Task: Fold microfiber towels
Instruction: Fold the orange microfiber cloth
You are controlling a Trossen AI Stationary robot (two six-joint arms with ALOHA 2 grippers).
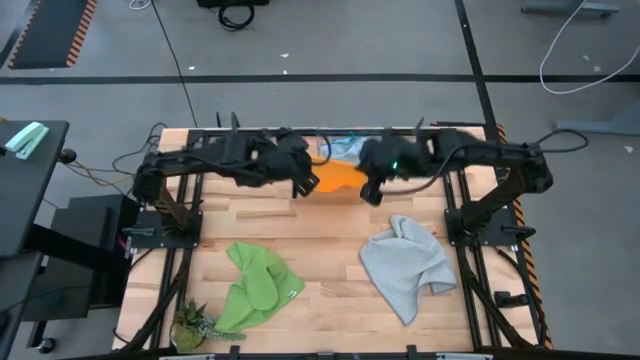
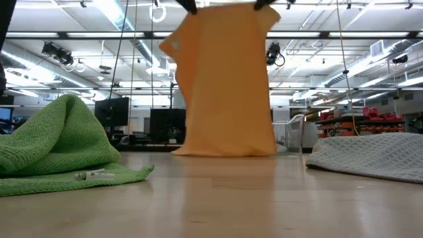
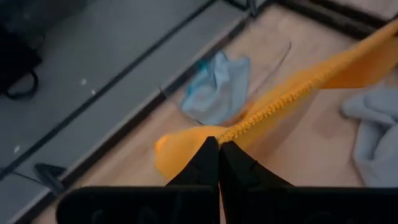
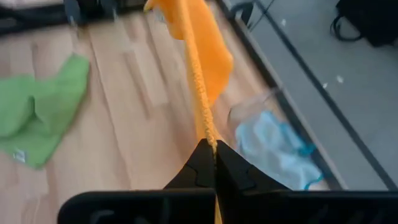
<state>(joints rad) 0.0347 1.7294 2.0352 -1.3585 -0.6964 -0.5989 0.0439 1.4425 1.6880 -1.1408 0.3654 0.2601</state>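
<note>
- Orange towel [image 2: 225, 79] hangs stretched above the table's [image 1: 330, 290] far edge, bottom hem touching the wood; plain, no readable writing.
- Left gripper [image 3: 219, 149] pinches one top corner, right gripper [image 4: 214, 149] the other, both clamped tight.
- Blue towel [image 4: 273, 149] crumpled just behind the orange one.
- Green towel [image 1: 255, 285], small white tag unreadable, and grey towel [image 1: 405, 262] lie nearer the front.

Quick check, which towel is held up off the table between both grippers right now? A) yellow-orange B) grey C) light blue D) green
A: the yellow-orange towel hangs stretched between the left gripper and the right gripper, both pinched shut on its top edge, while the green towel, grey towel and light blue towel lie on the table.
</note>
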